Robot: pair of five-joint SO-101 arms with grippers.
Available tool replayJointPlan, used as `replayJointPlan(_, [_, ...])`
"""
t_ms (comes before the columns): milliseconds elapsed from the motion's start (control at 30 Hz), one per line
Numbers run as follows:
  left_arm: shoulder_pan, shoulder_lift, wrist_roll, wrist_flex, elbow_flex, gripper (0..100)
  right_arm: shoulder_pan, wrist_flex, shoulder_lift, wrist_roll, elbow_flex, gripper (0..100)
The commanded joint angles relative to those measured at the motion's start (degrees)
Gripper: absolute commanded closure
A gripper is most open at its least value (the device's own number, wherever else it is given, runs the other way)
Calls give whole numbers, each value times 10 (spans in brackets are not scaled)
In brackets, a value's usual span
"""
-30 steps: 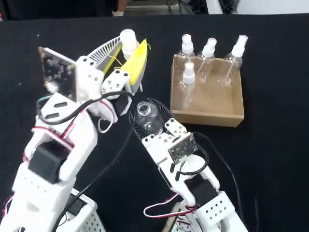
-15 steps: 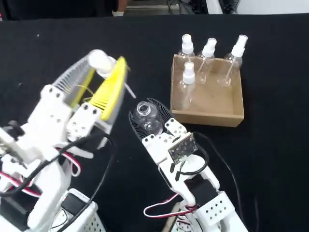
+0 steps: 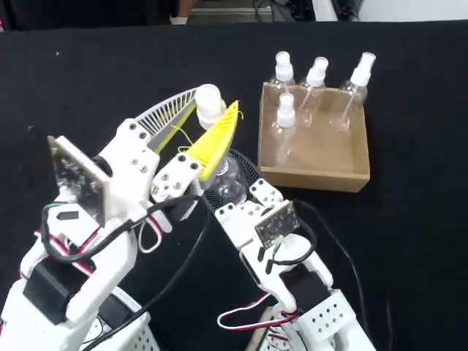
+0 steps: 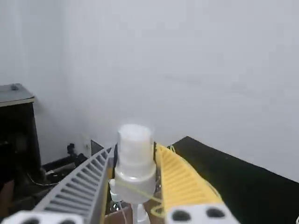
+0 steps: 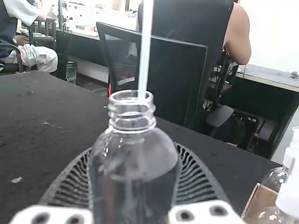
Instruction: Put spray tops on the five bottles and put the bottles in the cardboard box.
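Observation:
My right gripper (image 3: pixel 229 184) is shut on a clear open-necked bottle (image 3: pixel 229 178), held upright just left of the cardboard box (image 3: pixel 314 178). My left gripper (image 3: pixel 213 106), with one grey and one yellow finger, is shut on a white spray top (image 3: pixel 209 99) directly above that bottle. In the left wrist view the spray top (image 4: pixel 135 154) sits clamped between the two fingers. In the right wrist view the bottle (image 5: pixel 133 158) stands close up, and the top's thin white tube (image 5: pixel 145 46) drops into its neck. Several capped bottles (image 3: pixel 284 121) stand in the box.
A white perforated base (image 3: pixel 128 329) sits at the table's near left edge. The black table stretches open to the far left and to the right of the box. In the right wrist view, capped bottles (image 5: pixel 286 182) rise beside the box corner (image 5: pixel 252 201).
My left arm swung out to the left with the spray top, then came back right and now holds it over the bottle, tube in the neck. The right arm stayed still.

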Motion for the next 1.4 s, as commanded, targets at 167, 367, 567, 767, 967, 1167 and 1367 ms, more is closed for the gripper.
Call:
replayJointPlan(167, [-15,3,-4,-20,1,971,-6,-2,0,5,-12,988])
replayJointPlan(367, [-19,4,-4,-33,7,971,28,-1,0,5,-31,988])
replayJointPlan(567, [-7,49,-4,-33,0,971,49,0,0,4,-37,988])
replayJointPlan(767, [11,124,-4,-61,1,971,51,-2,0,4,-38,988])
replayJointPlan(967, [7,130,-4,-61,4,970,52,-2,0,4,-37,988])
replayJointPlan(1167, [7,130,-4,-59,6,880,53,-2,0,4,-37,988])
replayJointPlan(1367, [10,130,-4,-57,6,831,83,-2,-1,0,-47,988])
